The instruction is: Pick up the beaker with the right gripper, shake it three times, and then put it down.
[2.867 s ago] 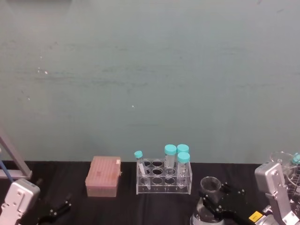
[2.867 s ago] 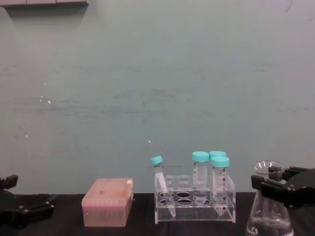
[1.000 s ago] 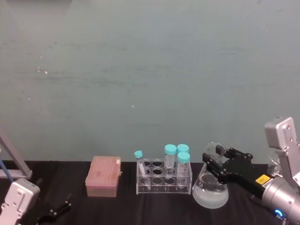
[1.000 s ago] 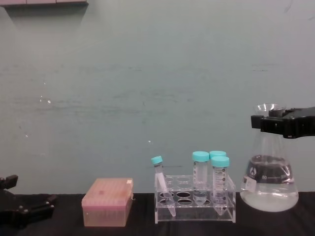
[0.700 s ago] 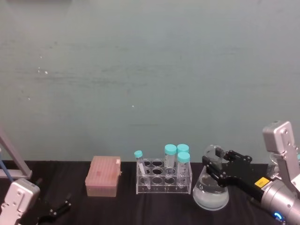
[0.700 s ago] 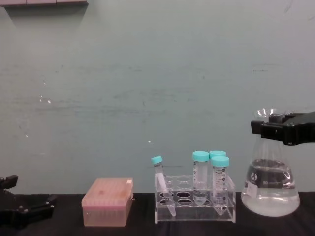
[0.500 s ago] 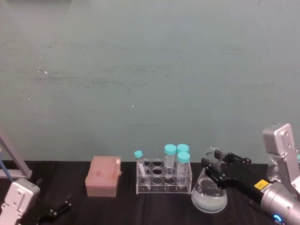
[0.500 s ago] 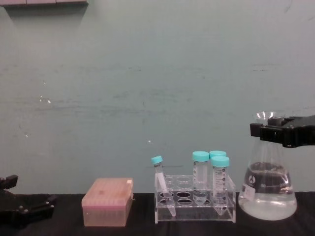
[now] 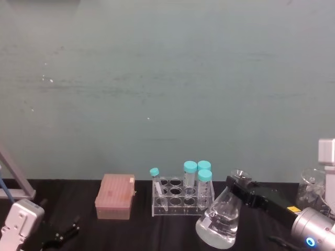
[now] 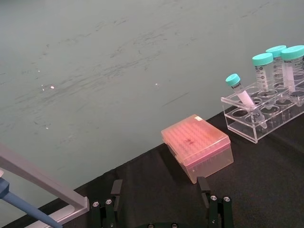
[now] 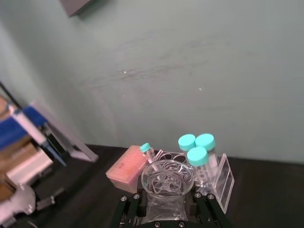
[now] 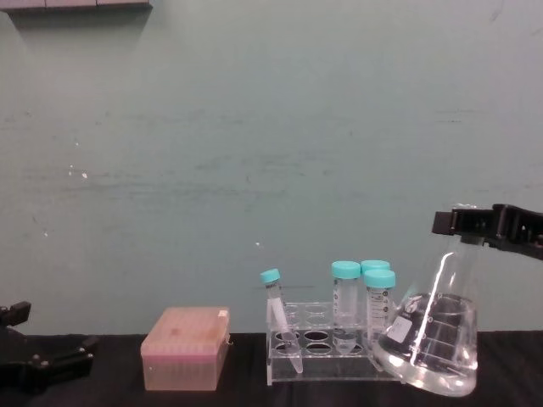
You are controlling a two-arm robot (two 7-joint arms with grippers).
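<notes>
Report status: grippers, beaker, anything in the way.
Right gripper shut on beaker neck; left gripper open, parked low. Beaker tilted, base toward rack. Rack close beside it.

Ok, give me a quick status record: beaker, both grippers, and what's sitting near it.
beaker: tilted, base swung toward the tube rack, clear liquid inside
right gripper: shut on the beaker's neck, just under the rim
left gripper: open, holding nothing, parked low at the left
tube rack: beside the beaker, four capped tubes, one leaning
pink box: left of the rack, apart from it
</notes>
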